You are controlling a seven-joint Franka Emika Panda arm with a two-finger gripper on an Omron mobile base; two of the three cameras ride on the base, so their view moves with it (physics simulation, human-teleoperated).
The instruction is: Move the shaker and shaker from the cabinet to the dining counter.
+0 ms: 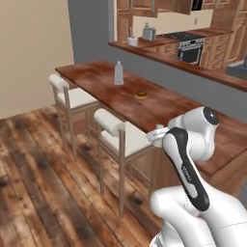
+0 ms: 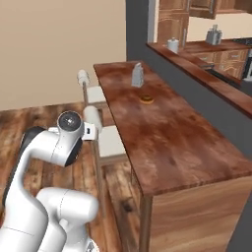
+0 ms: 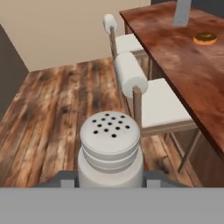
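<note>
Light-grey and cylindrical, the small shaker (image 3: pixel 110 151) with a perforated rounded cap sits at bottom centre of my hand view, clamped upright between my jaws. My gripper (image 3: pixel 110 177) holds it over the plank floor (image 3: pixel 57 109), beside the nearer cream-cushioned wooden stool (image 3: pixel 151 105). The glossy reddish-brown dining counter (image 3: pixel 192 74) occupies the upper right of that frame. On it, near the top edge, stand a tall grey tapered box grater (image 3: pixel 181 12) and, just right of it, a round brown donut (image 3: pixel 205 38), apart from each other.
</note>
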